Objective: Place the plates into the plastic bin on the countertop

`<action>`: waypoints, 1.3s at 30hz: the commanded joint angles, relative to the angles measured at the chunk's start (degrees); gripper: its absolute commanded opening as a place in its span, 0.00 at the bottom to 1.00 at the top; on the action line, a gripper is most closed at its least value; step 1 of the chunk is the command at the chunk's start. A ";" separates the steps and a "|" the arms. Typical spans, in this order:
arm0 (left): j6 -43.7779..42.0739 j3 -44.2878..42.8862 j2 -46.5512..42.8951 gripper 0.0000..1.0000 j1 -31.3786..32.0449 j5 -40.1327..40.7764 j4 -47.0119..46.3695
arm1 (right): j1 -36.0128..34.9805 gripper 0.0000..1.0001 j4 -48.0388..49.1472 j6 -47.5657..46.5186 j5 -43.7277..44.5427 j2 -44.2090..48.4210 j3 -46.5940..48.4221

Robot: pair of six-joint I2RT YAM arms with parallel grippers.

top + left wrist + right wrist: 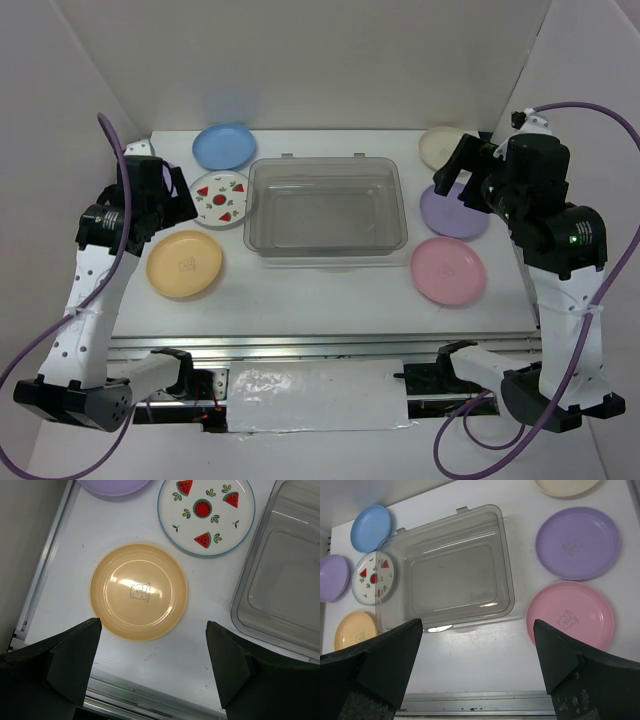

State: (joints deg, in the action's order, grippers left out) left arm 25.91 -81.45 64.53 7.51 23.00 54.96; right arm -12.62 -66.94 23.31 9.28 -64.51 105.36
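The clear grey-tinted plastic bin (327, 243) stands empty at the middle of the white countertop (320, 295). To its left lie a blue plate (224, 146), a white plate with red fruit marks (220, 198) and a yellow-orange plate (185, 264). To its right lie a cream plate (440, 147), a lavender plate (452, 215) and a pink plate (448, 270). My left gripper (178, 197) is open and empty, held above the yellow-orange plate (138, 591). My right gripper (455, 172) is open and empty, held above the lavender plate (577, 542) and the pink plate (570, 615).
A second lavender plate (332, 577) lies left of the fruit plate (373, 577), under my left arm, and shows in the left wrist view (112, 485). White walls (330, 60) close the back and sides. A metal rail (320, 345) runs along the front edge.
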 commanded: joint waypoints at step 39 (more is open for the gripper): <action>8.89 -5.56 51.21 0.82 -24.56 -37.16 -32.46 | -7.07 1.00 4.89 -7.40 -15.61 2.37 -4.03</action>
State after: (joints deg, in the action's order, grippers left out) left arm 36.03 -85.23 114.50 -17.69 -15.05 23.49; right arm -19.27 -64.23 17.45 -7.18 -62.70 100.07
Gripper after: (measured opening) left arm 0.837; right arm 0.997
